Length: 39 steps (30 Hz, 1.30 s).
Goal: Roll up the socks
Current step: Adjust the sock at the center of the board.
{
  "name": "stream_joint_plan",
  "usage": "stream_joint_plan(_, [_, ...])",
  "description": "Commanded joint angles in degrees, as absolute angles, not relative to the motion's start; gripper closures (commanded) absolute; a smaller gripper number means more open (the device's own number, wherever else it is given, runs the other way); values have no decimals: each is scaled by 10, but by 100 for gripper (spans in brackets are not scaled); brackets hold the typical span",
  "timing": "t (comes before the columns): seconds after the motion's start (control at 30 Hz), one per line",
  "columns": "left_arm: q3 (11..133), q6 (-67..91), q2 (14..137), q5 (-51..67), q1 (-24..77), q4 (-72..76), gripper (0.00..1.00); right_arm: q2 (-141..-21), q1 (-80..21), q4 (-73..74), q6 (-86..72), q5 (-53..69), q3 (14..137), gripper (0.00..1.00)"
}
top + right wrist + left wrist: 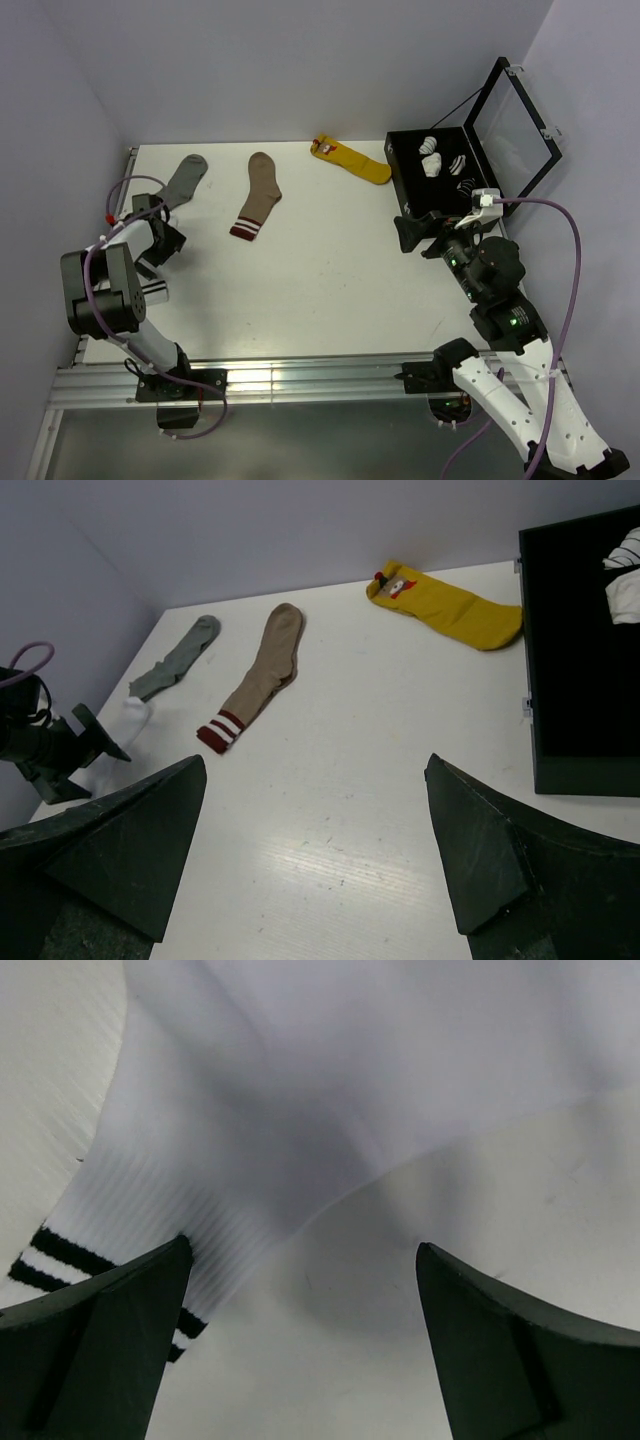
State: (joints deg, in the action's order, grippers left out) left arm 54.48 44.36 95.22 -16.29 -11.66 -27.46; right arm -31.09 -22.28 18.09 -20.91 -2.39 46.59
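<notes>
Left gripper (302,1250) is spread about as wide as it goes and isn't gripping anything. It's hanging right over the white socks (108,742). Those lie to the left of the brown sock (258,195), level with its maroon-and-white cuff end and out past the grey sock (183,178), close to the left edge of the table (330,280).

In the left wrist view the striped white sock (130,1225) has its two dark bands poking out beside the left finger (100,1350). Plainer white fabric fills the top of that view. Honestly can't tell if that's the second sock lying on the first or the same sock folded over.

Right gripper (315,765) has its jaws wide apart too and it's empty. It's up over bare tabletop, well to the right of the brown sock.

Other stuff: the grey sock is just left of the brown sock. A yellow sock (352,160) is to the brown sock's right and further back. The black case (408,150) is further right again, lid standing open, with a few rolled socks (445,160) inside.
</notes>
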Motion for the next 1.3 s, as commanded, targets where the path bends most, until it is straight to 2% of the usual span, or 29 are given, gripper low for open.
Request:
stream_joint_plan(0.0, [502, 496, 963, -63, -67, -280, 1, -312, -229, 174, -196, -42, 486, 3])
stream_joint_plan(0.2, [431, 608, 899, -37, 103, -281, 1, -316, -230, 178, -192, -42, 490, 3])
stream_joint_plan(0.33, [407, 705, 873, -22, 260, -278, 1, -320, -231, 176, -192, -40, 490, 3])
stream_joint_plan(0.43, [446, 723, 884, -51, 335, -298, 1, -325, -231, 174, -192, -33, 488, 3])
stream_joint_plan(0.53, [542, 707, 922, -105, 448, -359, 1, -336, -231, 174, -189, -21, 488, 4])
stream_joint_plan(0.63, [623, 699, 942, -142, 510, -421, 0, -351, -231, 174, -184, -3, 489, 6])
stream_joint_plan(0.83, [639, 714, 892, -192, 539, -439, 1, -384, -231, 179, -181, 40, 493, 10])
stream_joint_plan(0.9, [656, 706, 889, -241, 534, -444, 1, -390, -231, 178, -181, 40, 493, 11])
stream_joint_plan(1.17, [660, 554, 915, -223, 399, -281, 2, -404, -231, 175, -186, 47, 489, 13])
stream_joint_plan(1.27, [673, 523, 952, -213, 357, -263, 2, -407, -231, 178, -186, 47, 487, 14])
